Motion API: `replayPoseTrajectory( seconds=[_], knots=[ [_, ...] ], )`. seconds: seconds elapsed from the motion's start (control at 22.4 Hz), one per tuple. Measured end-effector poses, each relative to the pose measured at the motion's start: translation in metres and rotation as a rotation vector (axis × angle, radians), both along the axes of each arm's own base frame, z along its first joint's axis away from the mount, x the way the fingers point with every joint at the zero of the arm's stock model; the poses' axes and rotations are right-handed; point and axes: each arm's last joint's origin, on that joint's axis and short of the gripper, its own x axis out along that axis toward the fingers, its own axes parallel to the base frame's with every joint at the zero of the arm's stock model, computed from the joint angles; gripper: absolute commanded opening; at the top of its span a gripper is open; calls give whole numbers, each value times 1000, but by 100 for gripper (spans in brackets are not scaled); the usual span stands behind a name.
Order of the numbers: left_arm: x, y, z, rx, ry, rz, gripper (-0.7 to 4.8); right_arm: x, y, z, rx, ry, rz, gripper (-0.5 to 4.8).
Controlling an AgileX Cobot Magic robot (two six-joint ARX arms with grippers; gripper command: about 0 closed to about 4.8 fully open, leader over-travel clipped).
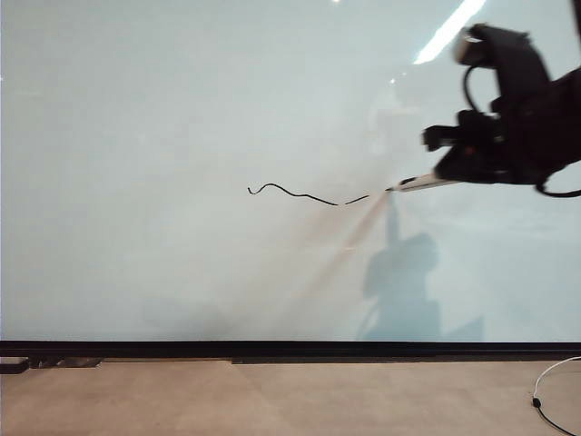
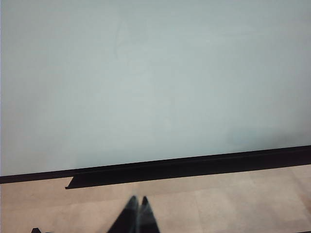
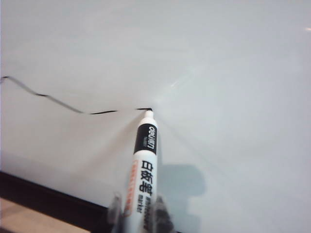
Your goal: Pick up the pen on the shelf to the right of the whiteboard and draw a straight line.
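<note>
Right gripper was clamped on the white-barrelled marker pen, tip touching the glossy pale whiteboard at the wavy black line's end. Left gripper sat low, fingers together.

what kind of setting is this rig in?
Probably an office or lab test bench: a big whiteboard on a pale tabletop, ceiling strip light reflected in it. Right gripper holds a pen at the wavy line.

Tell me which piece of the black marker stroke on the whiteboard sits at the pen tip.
The tiny dash at the stroke's right end, under the tip of the white marker pen held in the right gripper. The long wavy piece and short middle piece lie further left.
</note>
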Motion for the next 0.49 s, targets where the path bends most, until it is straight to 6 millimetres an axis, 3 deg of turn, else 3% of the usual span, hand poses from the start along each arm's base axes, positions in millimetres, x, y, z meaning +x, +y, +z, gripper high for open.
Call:
replayPoseTrajectory(
  seconds=[0.49],
  knots=[
    [0, 0, 0, 0, 0, 0, -5, -14, -35, 0, -2, -10, -131, -5]
  ],
)
